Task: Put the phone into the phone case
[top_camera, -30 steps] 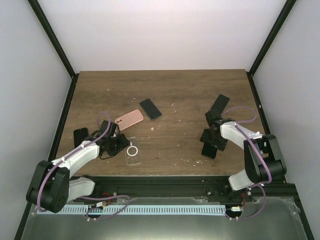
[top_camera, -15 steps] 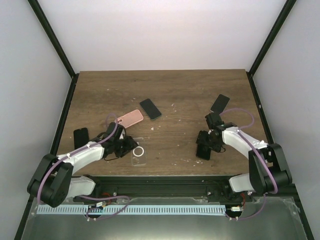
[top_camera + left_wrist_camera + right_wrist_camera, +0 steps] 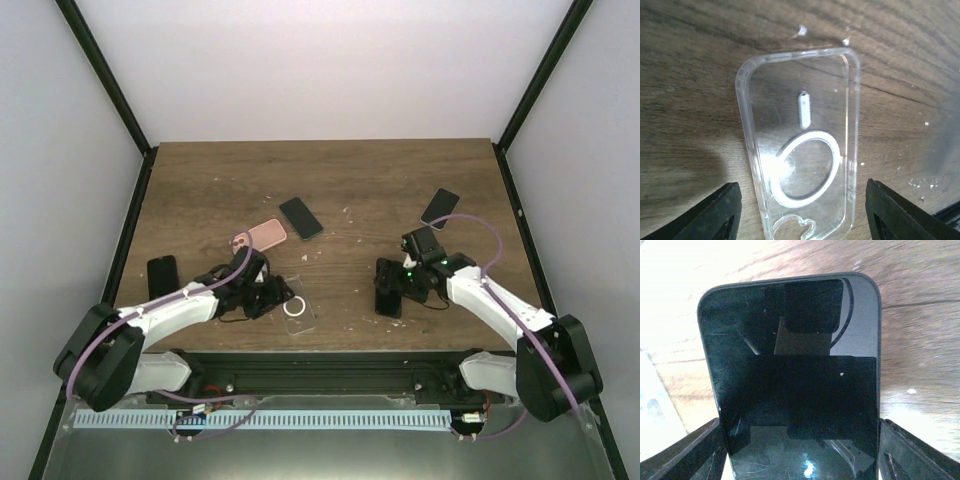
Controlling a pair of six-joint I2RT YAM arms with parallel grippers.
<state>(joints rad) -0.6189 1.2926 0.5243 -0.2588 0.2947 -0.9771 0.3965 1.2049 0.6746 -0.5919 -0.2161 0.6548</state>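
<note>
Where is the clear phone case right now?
In the top view the clear case lies flat near the table's front edge, left of centre, at the left claw's tips, the pink phone beyond it.

- Phone case (image 3: 800,145), clear: near end cut off by the bottom edge of the left wrist view.
- Left fingers (image 3: 722,215): tips only, the rest is out of frame.
- Phone (image 3: 795,390): near end cut off in the right wrist view.
- Right fingers (image 3: 695,460): corners only.
- Table (image 3: 920,285): blurred and washed out by glare.
- Top view: fingertip contact too small to tell.
</note>
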